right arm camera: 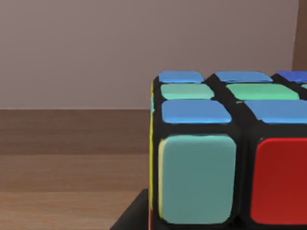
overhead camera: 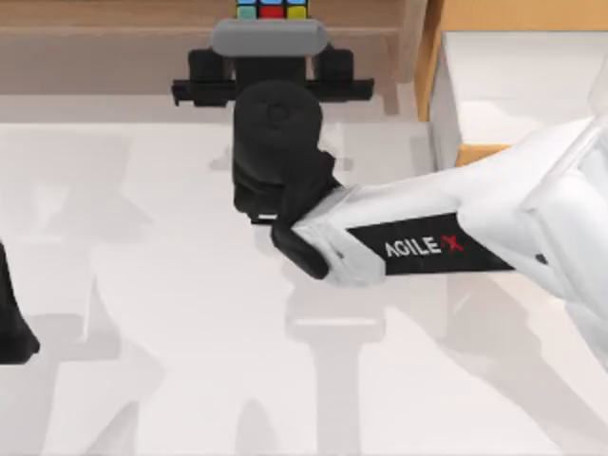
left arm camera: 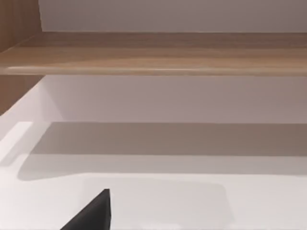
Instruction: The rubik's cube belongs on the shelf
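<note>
The rubik's cube point(overhead camera: 272, 9) is held at the back of the table over the light-brown shelf point(overhead camera: 114, 43), showing blue, red and yellow stickers. My right gripper point(overhead camera: 271, 23) reaches over it from the front, with its black body and grey wrist block covering most of the cube. In the right wrist view the cube point(right arm camera: 225, 163) looms close over the shelf board point(right arm camera: 72, 163), and one black finger point(right arm camera: 134, 215) lies against its side. The right gripper looks shut on the cube. My left arm point(overhead camera: 14, 328) is parked at the table's left edge, with one finger point(left arm camera: 93, 213) held wide to the side.
An orange-wood cabinet point(overhead camera: 434, 66) with a white inside stands at the back right, close beside the right arm. The shelf board point(left arm camera: 158, 52) runs along the back, with a side post point(left arm camera: 17, 24) at its end. White tabletop point(overhead camera: 190, 332) lies in front.
</note>
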